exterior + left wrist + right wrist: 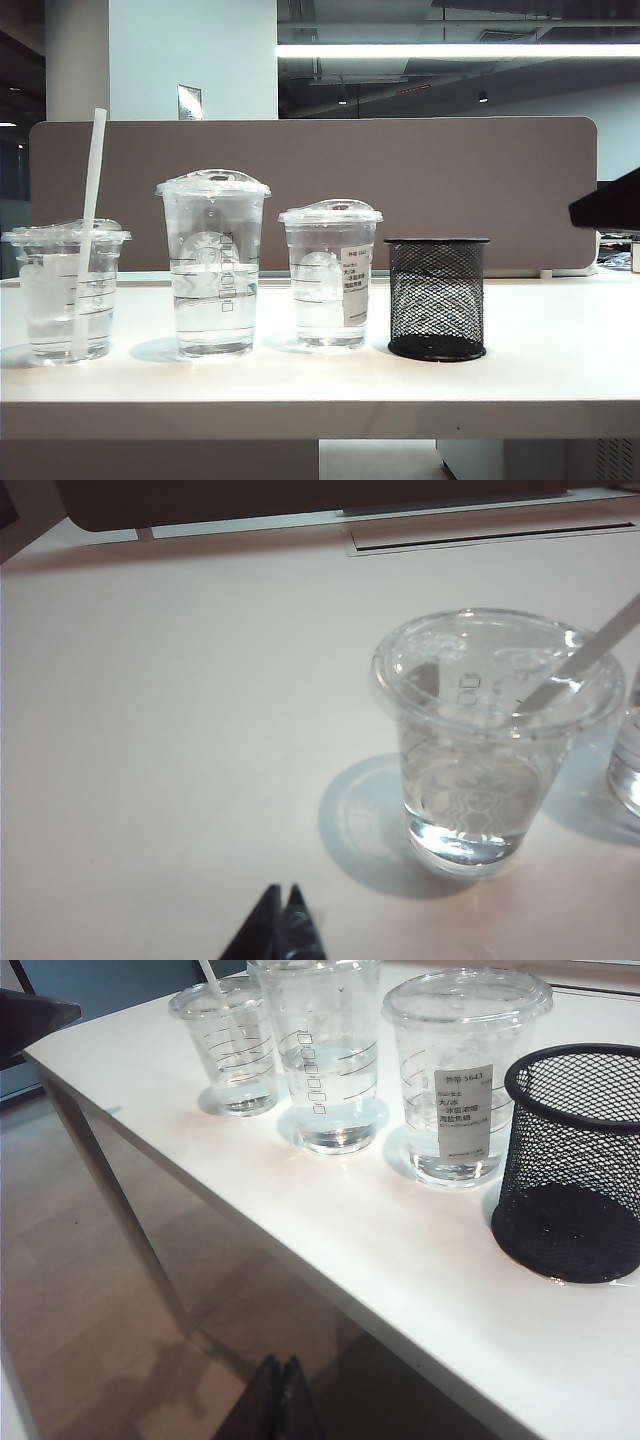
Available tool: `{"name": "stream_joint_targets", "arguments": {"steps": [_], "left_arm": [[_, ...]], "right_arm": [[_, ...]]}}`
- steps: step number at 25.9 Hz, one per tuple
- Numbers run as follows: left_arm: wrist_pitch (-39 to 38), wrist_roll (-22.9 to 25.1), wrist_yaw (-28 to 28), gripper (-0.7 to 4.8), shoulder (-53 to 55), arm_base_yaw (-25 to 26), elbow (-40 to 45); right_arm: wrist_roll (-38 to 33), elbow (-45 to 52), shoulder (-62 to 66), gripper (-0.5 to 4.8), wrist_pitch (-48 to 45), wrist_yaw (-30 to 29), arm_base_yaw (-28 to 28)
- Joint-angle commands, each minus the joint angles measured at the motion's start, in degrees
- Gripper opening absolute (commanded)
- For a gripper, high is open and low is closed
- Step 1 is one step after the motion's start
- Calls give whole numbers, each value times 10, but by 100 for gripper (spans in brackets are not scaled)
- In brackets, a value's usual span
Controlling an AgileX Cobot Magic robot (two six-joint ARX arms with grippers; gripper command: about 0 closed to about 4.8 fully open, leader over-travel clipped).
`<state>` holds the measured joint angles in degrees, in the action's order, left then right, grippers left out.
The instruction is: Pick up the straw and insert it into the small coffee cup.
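Observation:
The small coffee cup (66, 290) stands at the far left of the table, with clear liquid in it. The white straw (92, 190) goes through its domed lid and leans slightly, rising well above the cup. In the left wrist view the same small coffee cup (480, 760) is close by, the straw (590, 655) poking through its lid. My left gripper (283, 892) is shut and empty, hovering over bare table apart from the cup. My right gripper (282, 1362) is shut and empty, off the table's front edge over the floor, with the small coffee cup (228, 1050) and straw (210, 975) far from it.
A tall clear cup (213, 265) and a mid-height clear cup with a printed sticker (330, 275) stand to the right of the small one. A black mesh pen holder (437, 298) follows. A brown partition (400, 170) runs behind the table. A dark part (610, 205) juts in at the right edge.

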<state>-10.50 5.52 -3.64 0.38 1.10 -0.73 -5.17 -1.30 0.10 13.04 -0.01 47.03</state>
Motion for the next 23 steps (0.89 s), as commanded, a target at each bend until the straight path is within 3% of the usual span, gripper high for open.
{"name": "stream_joint_targets", "arguments": {"steps": [1,10,16,23], "left_arm": [[3,-1,-2,-5,0,0,1],[3,-1,-2,-5,0,0,1],[3,-1,-2,-5,0,0,1],[3,-1,-2,-5,0,0,1]], "right_arm": [[-2,-1,-1,-1,2,0,-22],[-2,12,-1,-1,-28,0,-299],[-2,13,-1,-1,-26,-2,-381],[-2,13,-1,-1,-26,-1,-396]]}}
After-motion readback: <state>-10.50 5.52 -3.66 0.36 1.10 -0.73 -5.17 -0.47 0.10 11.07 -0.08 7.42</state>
